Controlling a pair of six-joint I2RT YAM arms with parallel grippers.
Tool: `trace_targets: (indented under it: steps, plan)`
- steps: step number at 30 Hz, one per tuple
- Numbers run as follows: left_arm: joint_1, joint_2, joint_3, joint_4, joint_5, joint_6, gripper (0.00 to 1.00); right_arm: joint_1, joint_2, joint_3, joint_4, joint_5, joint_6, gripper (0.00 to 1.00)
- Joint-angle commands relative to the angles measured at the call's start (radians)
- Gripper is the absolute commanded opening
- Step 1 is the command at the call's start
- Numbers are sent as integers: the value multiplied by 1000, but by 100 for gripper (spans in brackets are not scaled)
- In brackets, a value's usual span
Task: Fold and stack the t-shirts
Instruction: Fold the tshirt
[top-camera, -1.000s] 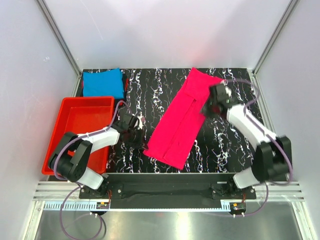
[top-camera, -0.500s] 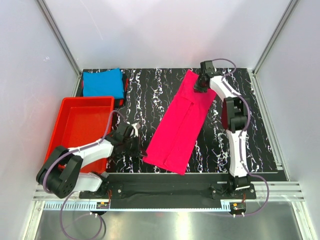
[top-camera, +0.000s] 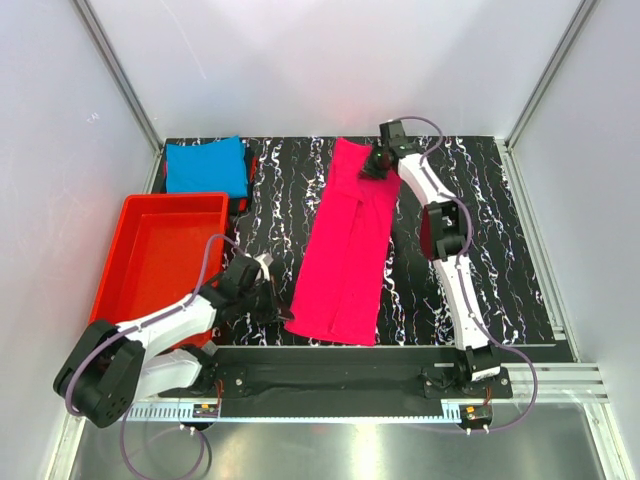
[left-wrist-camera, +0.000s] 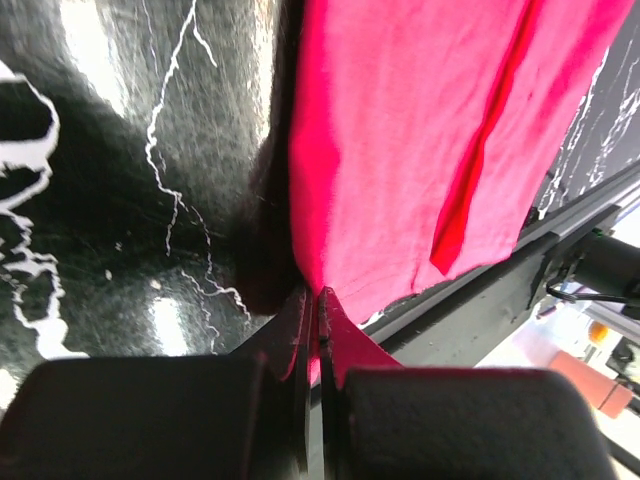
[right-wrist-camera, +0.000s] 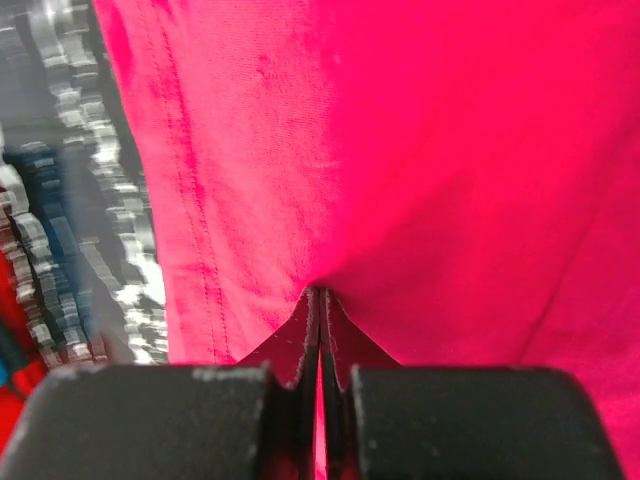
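Note:
The magenta-pink t-shirt (top-camera: 345, 245) lies as a long folded strip down the middle of the black marbled table. My left gripper (top-camera: 283, 303) is shut on the strip's near left corner (left-wrist-camera: 318, 292). My right gripper (top-camera: 372, 170) is stretched to the far end and is shut on the cloth (right-wrist-camera: 330, 180) there. The turquoise-blue t-shirt (top-camera: 206, 166) lies folded at the far left corner of the table.
A red plastic tray (top-camera: 125, 262) stands at the left, next to my left arm. The table's near edge and a metal rail (top-camera: 340, 355) run just below the pink strip. White walls close in the table.
The pink strip's far end has swung left, so the strip runs straighter from back to front. My right gripper moved to the far left with it. My left gripper moved nearer the front edge.

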Motion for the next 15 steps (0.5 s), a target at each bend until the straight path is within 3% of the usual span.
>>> trace_targets:
  steps: [1, 6, 9, 11, 13, 15]
  plan:
    - [-11, -23, -5, 45, 17, -81, 1, 23, 97, 99, 47, -110, 32, 1]
    - [-25, 17, 0, 54, -14, -131, 1, 23, 75, 66, 170, -211, -8, 3]
    - [-27, 59, -2, 56, -26, -124, 11, 23, -20, 24, 157, -236, -57, 15]
    - [-27, 71, 17, 35, -57, -93, 26, 23, -99, -24, 135, -228, -89, 18]
    - [-27, 77, 35, -10, -77, -44, 31, 23, -253, -133, 105, -188, -109, 20]
    - [-27, 70, 78, -82, -136, -13, 38, 25, -433, -298, 103, -161, -111, 30]
